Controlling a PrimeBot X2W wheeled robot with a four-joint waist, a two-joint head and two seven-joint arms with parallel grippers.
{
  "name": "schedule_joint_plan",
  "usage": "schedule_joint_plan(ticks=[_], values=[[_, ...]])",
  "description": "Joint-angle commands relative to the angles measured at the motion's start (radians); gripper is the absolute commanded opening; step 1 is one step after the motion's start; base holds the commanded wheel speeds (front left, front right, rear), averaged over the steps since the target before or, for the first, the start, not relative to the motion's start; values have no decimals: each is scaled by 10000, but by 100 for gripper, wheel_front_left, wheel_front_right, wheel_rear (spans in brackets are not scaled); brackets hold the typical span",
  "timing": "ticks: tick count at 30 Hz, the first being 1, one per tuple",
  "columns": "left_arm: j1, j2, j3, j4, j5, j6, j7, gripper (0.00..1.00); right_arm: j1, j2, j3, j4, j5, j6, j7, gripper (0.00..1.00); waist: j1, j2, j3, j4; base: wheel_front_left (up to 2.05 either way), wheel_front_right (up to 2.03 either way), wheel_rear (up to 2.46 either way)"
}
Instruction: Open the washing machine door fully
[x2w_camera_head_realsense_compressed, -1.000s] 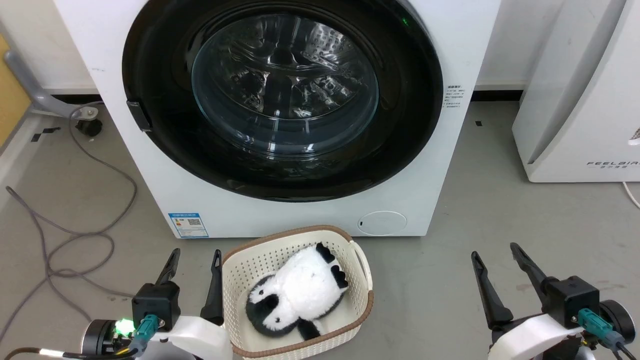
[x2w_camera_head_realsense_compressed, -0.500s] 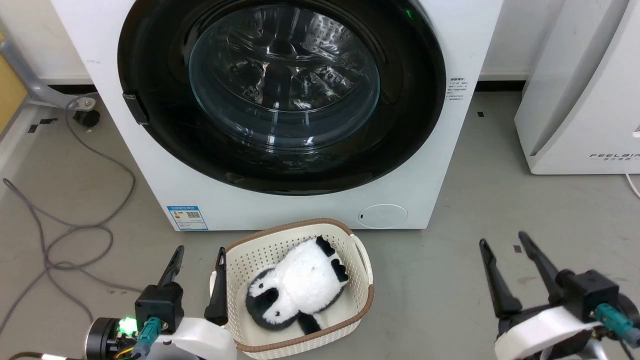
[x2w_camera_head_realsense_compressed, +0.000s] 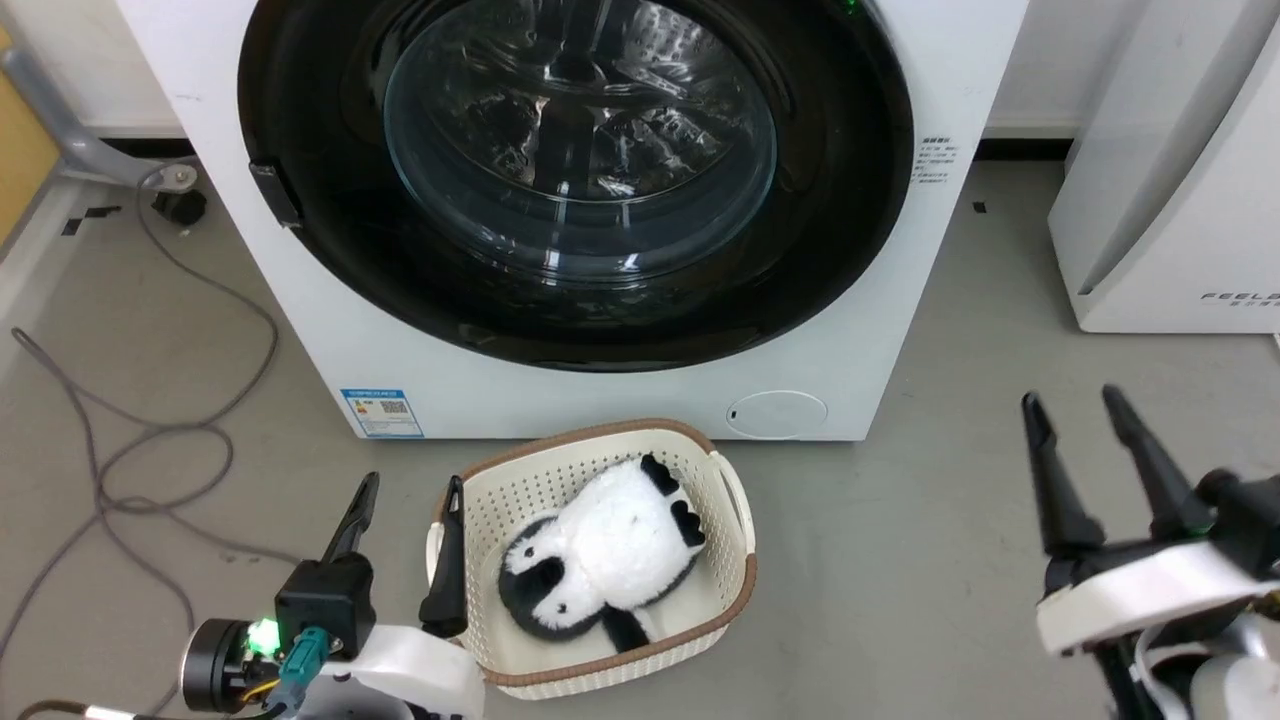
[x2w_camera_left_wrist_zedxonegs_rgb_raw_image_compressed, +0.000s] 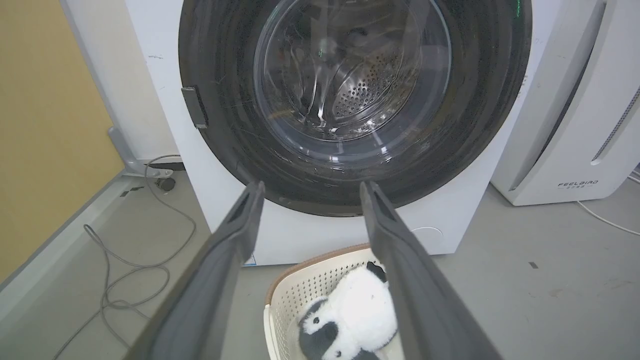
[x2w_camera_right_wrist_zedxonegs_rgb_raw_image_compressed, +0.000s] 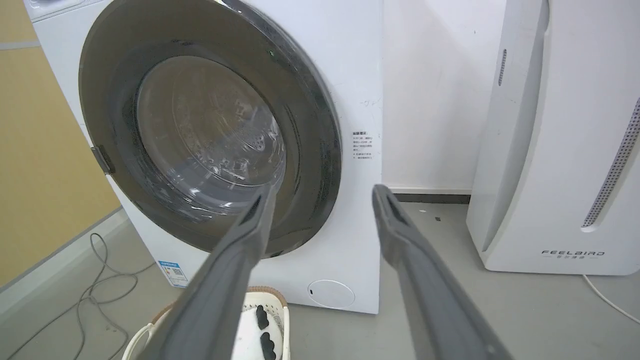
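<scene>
Washing machine door (x2w_camera_head_realsense_compressed: 850, 200) is seen shut, seated flush in the front of the washing machine (x2w_camera_head_realsense_compressed: 300, 320). The drum is visible through its glass bowl centre (x2w_camera_head_realsense_compressed: 580, 150). A small dark tab (x2w_camera_head_realsense_compressed: 272, 195) is noted on the door's left rim. A blue sticker (x2w_camera_head_realsense_compressed: 380, 412) is fixed low on the machine front and a round cover (x2w_camera_head_realsense_compressed: 777, 413) sits at the opposite lower corner.

Left gripper (x2w_camera_head_realsense_compressed: 413, 483) is held released, fingers spread and empty. It is positioned low at the left, just beside the basket (x2w_camera_head_realsense_compressed: 745, 590) (contact between inner finger and basket rim cannot be resolved). The basket is set on the floor (x2w_camera_head_realsense_compressed: 900, 560) directly below the door, and a plush penguin (x2w_camera_head_realsense_compressed: 610, 560) is laid in it. In the left wrist view the door's lower rim is framed between the fingers.

Right gripper (x2w_camera_head_realsense_compressed: 1071, 400) is likewise held released and empty, over bare floor right of the machine. It is placed near the white FEELBAIR appliance (x2w_camera_head_realsense_compressed: 1180, 200), well apart from the door. In the right wrist view its fingers are aimed at the door's lower right rim.

A grey cable (x2w_camera_head_realsense_compressed: 100, 470) is looped on the floor left of the machine.
</scene>
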Motion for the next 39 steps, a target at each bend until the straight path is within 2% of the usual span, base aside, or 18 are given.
schedule_joint_plan(ticks=[1,17,18,19,20,30,39], values=[[-151,6,-70,-57,-63,55,-113,100,-324,-114,-76,-70,321,-4,24,100,0,0,64,36,0,0,0],[-528,8,-360,-152,-200,142,-468,100,-2347,-667,-621,302,1769,-5,606,100,0,0,782,373,0,0,0],[-549,8,-380,-158,-210,149,-488,100,-2480,-690,-656,352,1858,-5,647,61,0,0,825,398,0,0,0],[-569,9,-397,-163,-221,157,-509,100,-2616,-706,-703,415,1954,-5,693,28,0,0,867,423,0,0,0],[-605,9,-433,-175,-243,174,-551,100,-2901,-765,-776,540,2110,-5,798,0,0,0,955,472,0,0,0],[-773,10,-636,-229,-364,250,-740,100,-4437,-931,-1073,1298,2752,-6,1597,0,0,0,1416,692,0,0,0],[-1031,11,-814,-364,-504,222,-927,100,-6499,-1160,-1565,2862,3612,-7,3033,0,0,0,1984,946,0,0,0]])
